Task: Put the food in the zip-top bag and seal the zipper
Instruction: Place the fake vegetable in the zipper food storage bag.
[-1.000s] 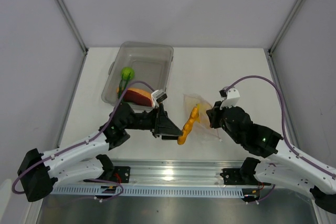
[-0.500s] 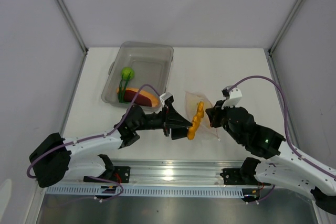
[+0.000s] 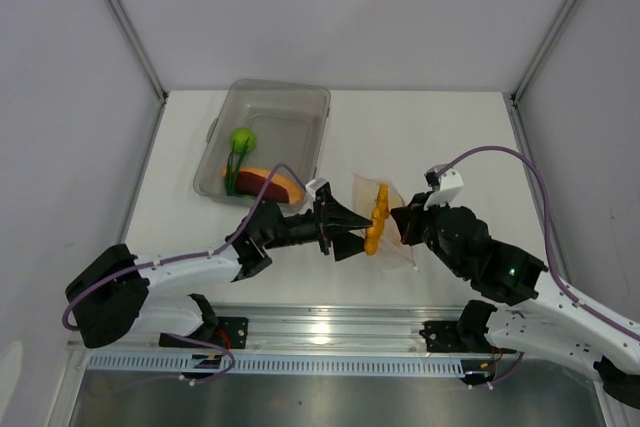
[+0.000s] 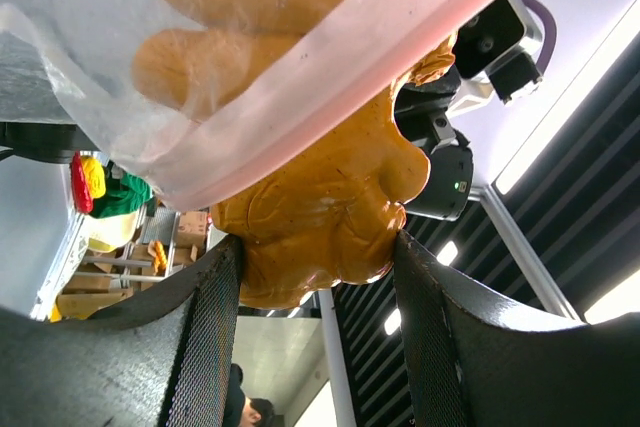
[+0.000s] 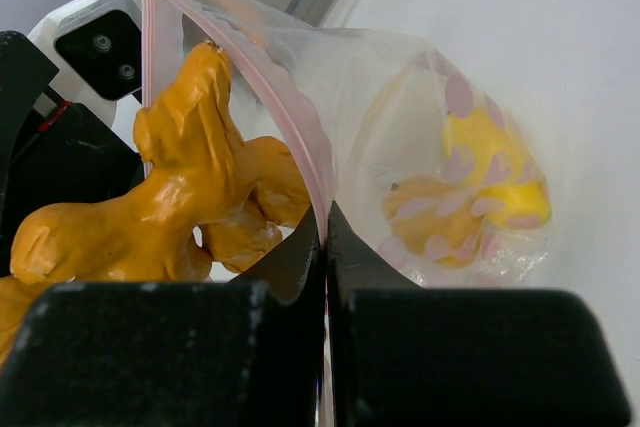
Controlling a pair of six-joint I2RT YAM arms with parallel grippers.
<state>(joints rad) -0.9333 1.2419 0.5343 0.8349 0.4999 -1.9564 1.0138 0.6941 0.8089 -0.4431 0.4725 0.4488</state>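
Orange cluster [image 5: 190, 197] is clamped at its near end in the left gripper [image 4: 318, 267]. Its long axis runs near-to-far, and the far tip is just past the zipper [image 5: 262, 87]. The zip-top bag [image 5: 400, 87] lies just right of it over the near-middle counter [image 3: 450, 137], with a lemon [image 5: 490, 172] inside. The right gripper [image 5: 325, 237] is pinched tight on the mouth edge. The next push likely goes right and far, along the axis.

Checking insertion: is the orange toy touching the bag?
Touching. Left wrist view: the orange toy, held by the left gripper, pokes into the bag, the pink strip lying across it.
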